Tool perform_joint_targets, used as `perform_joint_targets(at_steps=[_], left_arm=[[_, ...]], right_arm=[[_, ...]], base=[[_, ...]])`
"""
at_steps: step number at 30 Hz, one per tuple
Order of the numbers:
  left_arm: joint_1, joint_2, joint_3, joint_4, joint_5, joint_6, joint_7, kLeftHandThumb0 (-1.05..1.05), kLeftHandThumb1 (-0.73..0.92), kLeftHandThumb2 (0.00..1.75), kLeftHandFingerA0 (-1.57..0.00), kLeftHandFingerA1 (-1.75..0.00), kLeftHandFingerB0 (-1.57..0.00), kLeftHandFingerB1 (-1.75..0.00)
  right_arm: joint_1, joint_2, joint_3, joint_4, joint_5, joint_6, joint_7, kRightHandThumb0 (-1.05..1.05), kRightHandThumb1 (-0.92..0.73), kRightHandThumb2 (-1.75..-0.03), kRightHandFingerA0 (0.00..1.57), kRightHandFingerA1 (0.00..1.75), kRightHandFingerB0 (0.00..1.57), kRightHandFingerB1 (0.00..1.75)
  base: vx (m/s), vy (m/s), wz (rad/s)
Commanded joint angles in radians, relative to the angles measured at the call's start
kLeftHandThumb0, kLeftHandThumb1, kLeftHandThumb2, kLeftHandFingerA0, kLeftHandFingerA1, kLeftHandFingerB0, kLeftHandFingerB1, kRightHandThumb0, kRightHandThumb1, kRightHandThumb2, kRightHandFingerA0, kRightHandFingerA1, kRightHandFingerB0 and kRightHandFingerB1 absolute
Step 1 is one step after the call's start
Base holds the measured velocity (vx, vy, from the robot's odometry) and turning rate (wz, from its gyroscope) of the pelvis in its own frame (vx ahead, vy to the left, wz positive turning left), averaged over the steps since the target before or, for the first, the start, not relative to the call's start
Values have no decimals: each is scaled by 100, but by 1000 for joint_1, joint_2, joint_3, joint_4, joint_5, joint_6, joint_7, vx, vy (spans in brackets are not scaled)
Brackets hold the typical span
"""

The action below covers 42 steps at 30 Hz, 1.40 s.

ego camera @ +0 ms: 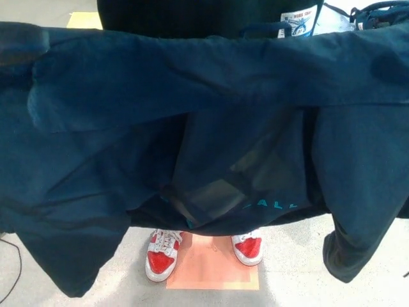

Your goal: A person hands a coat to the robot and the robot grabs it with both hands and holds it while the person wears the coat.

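Note:
A dark navy coat [192, 96] hangs spread across almost the whole head view, its lining with teal lettering [271, 206] facing me. One sleeve [358, 217] droops at the right and a flap [70, 256] hangs at the lower left. Behind it stands a person in a dark top [192, 14], whose red and white sneakers [163, 256] show below the hem. A dim, blurred dark shape at the coat's upper left edge looks like my left hand [22, 48]; its grip is not readable. My right hand does not show.
The person stands on an orange floor mat [214, 268] on pale flooring. A blue bag [383, 13] and a white printed label [299, 18] lie at the top right. There is a yellow floor mark [83, 19] at the top left and a thin cable [9, 281] at the lower left.

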Motion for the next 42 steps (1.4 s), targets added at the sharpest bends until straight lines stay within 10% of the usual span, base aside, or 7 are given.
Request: perform_joint_targets(at_steps=[1, 2, 4, 10, 15, 18, 42], left_arm=[[-237, 95, -290, 218, 74, 258, -600, -82, 51, 93, -4, -26, -3, -12], [-241, 98, -296, 222, 71, 259, -616, -82, 51, 94, -4, -28, -3, -14], [-252, 107, -310, 229, 59, 261, -656, -82, 52, 94, -4, -27, -4, -13], [-313, 121, -354, 222, -66, 424, -843, -80, 58, 58, -11, -30, -1, -23], [-364, 130, -396, 220, -74, 490, -951, -76, 46, 87, -3, -39, -4, -17], [-368, 146, -418, 196, -67, 525, -998, -84, 48, 69, -8, -29, -6, -18], [-308, 91, -428, 124, -37, 532, -958, -80, 48, 83, -7, -30, -6, -18]], right_arm=[[-311, -154, 378, 223, 63, 303, 661, -83, -56, -94, 23, 47, 0, 16], [-336, -149, 403, 234, 54, 323, 694, -86, -70, -63, 22, 33, 0, 17], [-398, -138, 465, 250, 35, 391, 772, -81, -54, -94, 1, 33, 0, 12], [-526, -91, 615, 322, -46, 408, 969, -93, -69, -64, 23, 38, 0, 18], [-606, -52, 701, 382, -58, 444, 1082, -82, -52, -95, 6, 46, 1, 14], [-655, -22, 769, 406, -83, 463, 1150, -83, -52, -89, 36, 55, 5, 18], [-812, 91, 1014, 592, -242, 454, 1237, -93, -58, -93, 49, 60, 7, 15]], base=[[0, 0, 0], [0, 0, 0], [0, 0, 0], [0, 0, 0], [0, 0, 0], [0, 0, 0], [0, 0, 0]])
